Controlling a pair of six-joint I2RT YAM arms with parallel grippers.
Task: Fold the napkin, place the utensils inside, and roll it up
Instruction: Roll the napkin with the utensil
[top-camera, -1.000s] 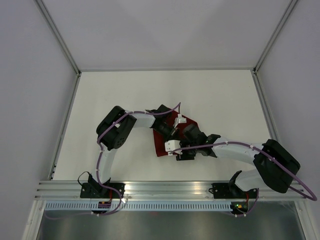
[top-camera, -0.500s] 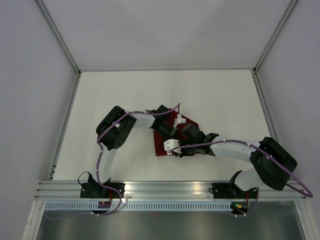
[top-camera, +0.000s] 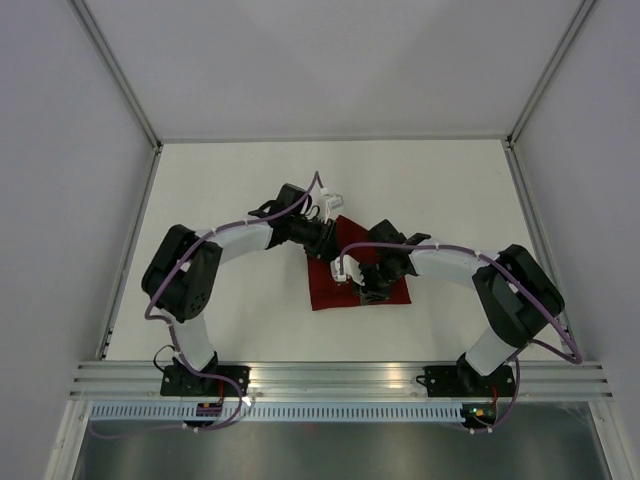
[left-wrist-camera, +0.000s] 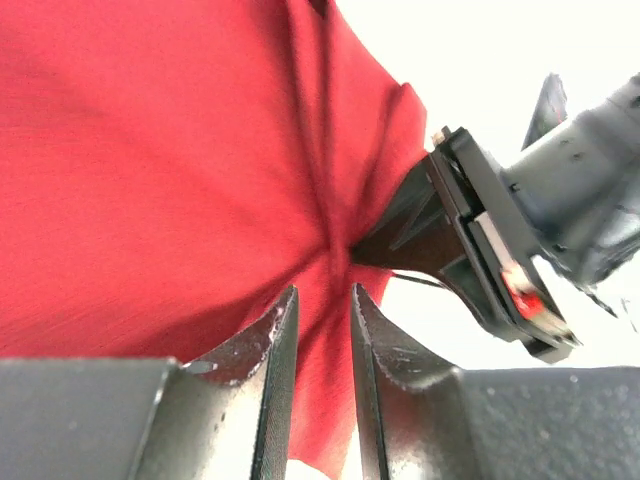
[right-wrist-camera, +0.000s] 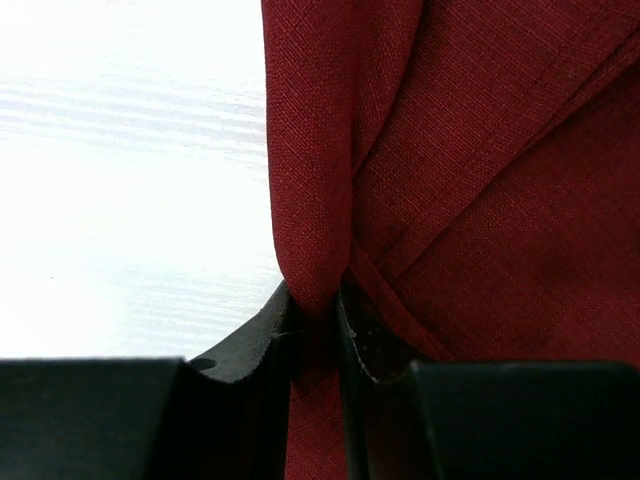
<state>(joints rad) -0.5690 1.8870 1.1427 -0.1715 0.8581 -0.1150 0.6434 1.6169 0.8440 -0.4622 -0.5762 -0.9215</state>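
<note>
One napkin (top-camera: 325, 292), dark red, of thin plain cloth. Location: middle of the tabletop (top-camera: 230, 190), between the two arms, rumpled, with layers overlapping.

Handling (judged): light and limp, with no stiffness. It should sag, bunch and drag when lifted. Best taken by a corner or hem, both sides together, and kept low.

Right gripper (right-wrist-camera: 312, 300), at the near middle of the cloth: jaws pinching a gathered fold of the napkin.

Left gripper (left-wrist-camera: 320, 300), at the far left corner: jaws narrowly parted, empty, raised above the cloth. They do not bite on it.

Step (judged): folding, not finished.
</note>
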